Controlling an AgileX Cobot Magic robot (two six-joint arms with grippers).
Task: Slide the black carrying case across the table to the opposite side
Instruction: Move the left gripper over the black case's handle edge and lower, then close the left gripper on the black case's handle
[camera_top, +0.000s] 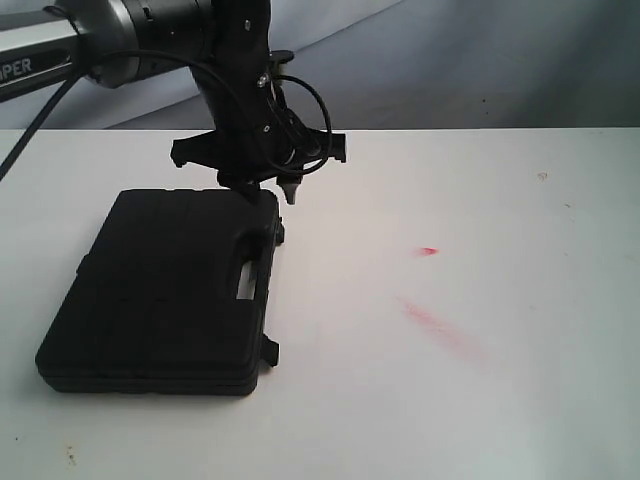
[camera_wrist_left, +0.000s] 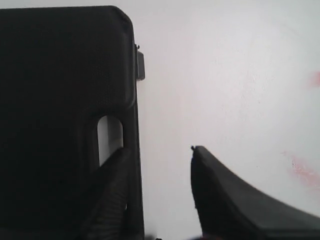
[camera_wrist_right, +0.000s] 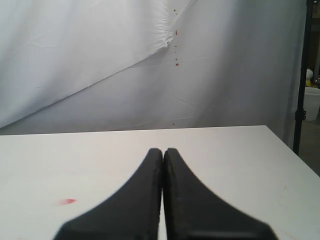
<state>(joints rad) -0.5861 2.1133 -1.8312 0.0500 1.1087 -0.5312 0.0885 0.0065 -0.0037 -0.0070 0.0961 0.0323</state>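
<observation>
The black carrying case (camera_top: 165, 290) lies flat on the white table (camera_top: 450, 400) at the left, its handle slot (camera_top: 247, 281) on the side toward the middle. My left gripper (camera_top: 278, 196) hangs open over the case's far corner on the handle side. One finger is over the case's handle edge (camera_wrist_left: 112, 195), the other over bare table beside it (camera_wrist_left: 235, 200). In the left wrist view the case (camera_wrist_left: 50, 110) fills one side. My right gripper (camera_wrist_right: 163, 151) is shut and empty, well above the table (camera_wrist_right: 250, 165); it does not show in the exterior view.
Red smears (camera_top: 440, 325) and a small red spot (camera_top: 428, 251) mark the tabletop right of the case. A white cloth backdrop (camera_wrist_right: 100, 65) hangs behind the table's far edge. A dark stand pole (camera_wrist_right: 300, 75) rises past the table's corner.
</observation>
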